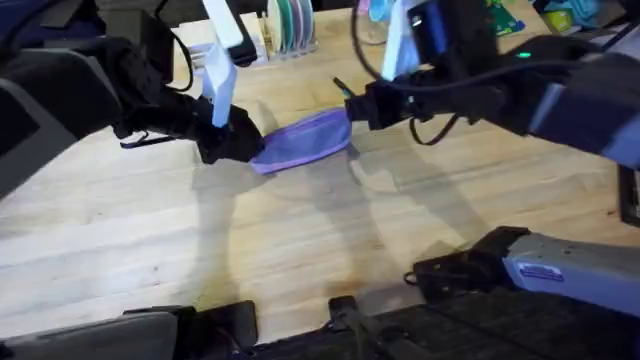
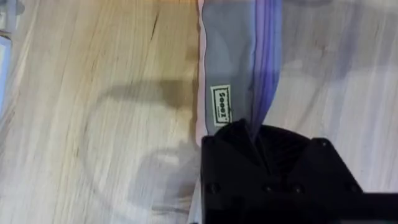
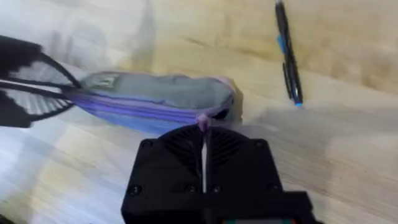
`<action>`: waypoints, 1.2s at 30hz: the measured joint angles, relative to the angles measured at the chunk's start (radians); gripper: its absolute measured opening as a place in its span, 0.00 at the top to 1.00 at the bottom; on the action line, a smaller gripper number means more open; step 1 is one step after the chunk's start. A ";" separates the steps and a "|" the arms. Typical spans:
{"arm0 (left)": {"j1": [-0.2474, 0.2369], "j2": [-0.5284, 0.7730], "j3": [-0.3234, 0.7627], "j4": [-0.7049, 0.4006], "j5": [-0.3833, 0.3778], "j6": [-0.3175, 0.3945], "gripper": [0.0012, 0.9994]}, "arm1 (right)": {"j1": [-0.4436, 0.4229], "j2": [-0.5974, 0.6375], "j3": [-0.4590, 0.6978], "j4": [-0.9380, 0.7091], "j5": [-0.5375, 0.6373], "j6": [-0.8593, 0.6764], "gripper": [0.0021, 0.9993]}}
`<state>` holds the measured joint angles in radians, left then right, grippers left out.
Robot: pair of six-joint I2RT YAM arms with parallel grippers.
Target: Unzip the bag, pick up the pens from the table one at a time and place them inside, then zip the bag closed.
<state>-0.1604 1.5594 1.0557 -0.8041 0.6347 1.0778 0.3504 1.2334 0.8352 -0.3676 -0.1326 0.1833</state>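
One soft, oval lavender bag (image 1: 305, 141) is held above the plank-striped wooden table (image 1: 150, 230). The left gripper (image 2: 254, 134) pinches one end, the right gripper (image 3: 203, 127) the zipper pull (fingers together). One thin pen (image 3: 288, 53) lies nearby.

Lavender bag, dark pen, pale wood

The bag (image 1: 305, 140) is lavender-purple with a deeper violet zipper band and a small white label printed in dark letters; beside it the pen (image 3: 288, 53) is black with blue accents. The tabletop (image 1: 150, 230) is light wood in plank strips, both pincers black.
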 joint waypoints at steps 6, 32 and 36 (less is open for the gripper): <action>0.006 0.000 0.000 -0.007 -0.002 0.000 0.96 | 0.001 -0.066 0.000 -0.013 -0.002 0.000 0.97; 0.006 0.000 0.001 -0.011 -0.015 0.000 0.96 | 0.253 0.086 0.000 0.259 -0.005 0.201 0.97; 0.006 0.000 0.001 -0.011 -0.022 0.000 0.96 | 0.299 0.131 0.000 0.333 0.009 0.272 0.97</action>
<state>-0.1541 1.5593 1.0569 -0.8152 0.6123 1.0777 0.6494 1.3649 0.8352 -0.0348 -0.1233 0.4555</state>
